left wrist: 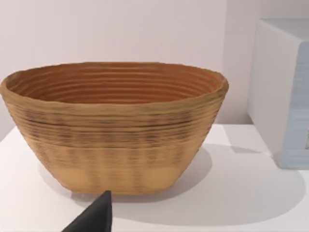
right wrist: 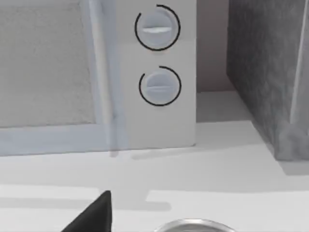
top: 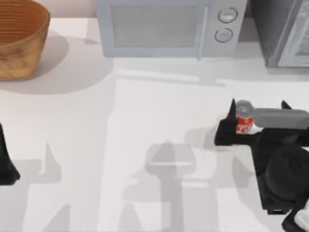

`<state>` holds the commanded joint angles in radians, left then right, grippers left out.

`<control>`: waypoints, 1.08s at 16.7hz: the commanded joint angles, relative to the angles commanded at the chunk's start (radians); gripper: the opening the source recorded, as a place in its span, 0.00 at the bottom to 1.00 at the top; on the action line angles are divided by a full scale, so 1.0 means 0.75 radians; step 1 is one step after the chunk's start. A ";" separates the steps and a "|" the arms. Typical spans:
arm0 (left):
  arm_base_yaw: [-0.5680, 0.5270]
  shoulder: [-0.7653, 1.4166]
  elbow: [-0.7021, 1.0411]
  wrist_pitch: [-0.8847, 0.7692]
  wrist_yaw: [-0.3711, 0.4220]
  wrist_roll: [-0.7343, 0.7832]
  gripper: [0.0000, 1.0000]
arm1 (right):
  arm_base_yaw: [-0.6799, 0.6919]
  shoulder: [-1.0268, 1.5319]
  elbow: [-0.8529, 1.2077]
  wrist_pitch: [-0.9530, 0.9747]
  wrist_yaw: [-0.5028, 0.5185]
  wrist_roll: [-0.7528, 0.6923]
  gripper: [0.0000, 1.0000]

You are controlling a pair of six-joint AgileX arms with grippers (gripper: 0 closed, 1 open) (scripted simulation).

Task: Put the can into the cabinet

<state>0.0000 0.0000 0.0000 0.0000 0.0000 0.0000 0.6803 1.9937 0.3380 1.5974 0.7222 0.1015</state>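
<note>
At the right side of the white table (top: 145, 145), the right gripper (top: 241, 126) brackets the small red drink can with a silver top (top: 244, 118), one finger on each side; whether the fingers press the can cannot be determined. The can stands upright, near the pale microwave with two round knobs (top: 164, 29). The large dark grey speckled cabinet (top: 280, 34) stands at the far right, its door apparently closed. Risks: an unseated grip lets the can slip or topple; a closed door blocks insertion. The left gripper (top: 7, 164) is parked at the left edge, facing the woven wicker basket (left wrist: 116, 125).
</note>
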 joint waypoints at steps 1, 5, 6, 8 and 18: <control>0.000 0.000 0.000 0.000 0.000 0.000 1.00 | 0.026 0.080 0.006 0.053 0.024 0.003 1.00; 0.000 0.000 0.000 0.000 0.000 0.000 1.00 | 0.110 0.333 0.023 0.220 0.099 0.013 1.00; 0.000 0.000 0.000 0.000 0.000 0.000 1.00 | 0.124 0.377 0.026 0.249 0.111 0.014 1.00; 0.000 0.000 0.000 0.000 0.000 0.000 1.00 | 0.142 0.431 0.029 0.286 0.127 0.016 1.00; 0.000 0.000 0.000 0.000 0.000 0.000 1.00 | 0.162 0.590 0.143 0.296 0.143 0.049 1.00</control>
<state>0.0000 0.0000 0.0000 0.0000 0.0000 0.0000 0.8017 2.4364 0.4449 1.8195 0.8291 0.1383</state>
